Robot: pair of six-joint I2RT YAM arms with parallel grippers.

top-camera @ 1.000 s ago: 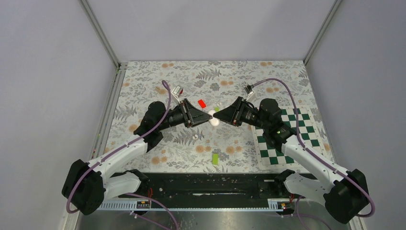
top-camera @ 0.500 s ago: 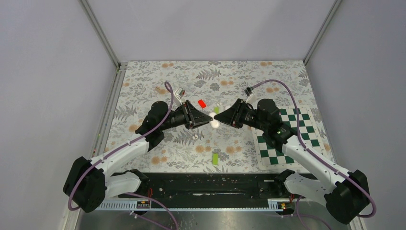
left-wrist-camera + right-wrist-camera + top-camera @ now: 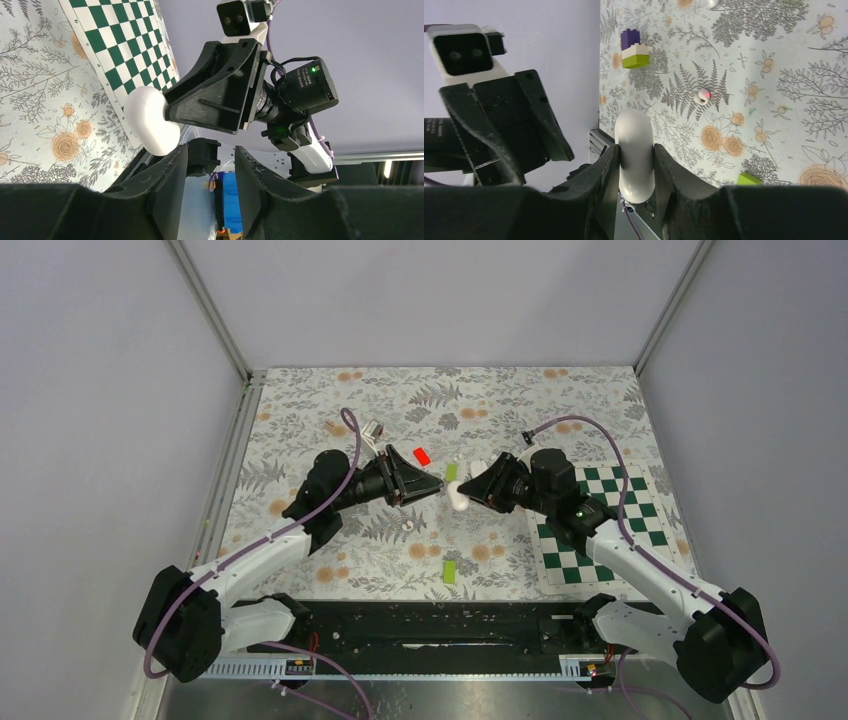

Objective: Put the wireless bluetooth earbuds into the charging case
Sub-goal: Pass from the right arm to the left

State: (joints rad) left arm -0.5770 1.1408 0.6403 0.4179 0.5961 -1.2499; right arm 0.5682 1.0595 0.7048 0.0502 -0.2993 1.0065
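Note:
My right gripper [image 3: 465, 494] is shut on the white charging case [image 3: 457, 500] and holds it above the floral mat. In the right wrist view the case [image 3: 636, 155] stands upright, clamped between my fingers. My left gripper [image 3: 436, 485] is open and empty just left of the case. In the left wrist view its fingers [image 3: 167, 180] sit right under the case [image 3: 150, 120]. One tiny white earbud [image 3: 409, 524] lies on the mat below my left gripper. It shows a red spot in the right wrist view [image 3: 702, 96].
A red block [image 3: 422, 455] lies behind my left gripper. One lime-green block [image 3: 451, 471] sits between the grippers and another [image 3: 450, 571] nearer the front. A purple, white and green brick stack [image 3: 634, 49] shows in the right wrist view. A green checkered mat [image 3: 590, 525] lies at the right.
Both grippers met at the case before. Now my right gripper has turned and carried the case slightly toward the front, and my left gripper stands free of it.

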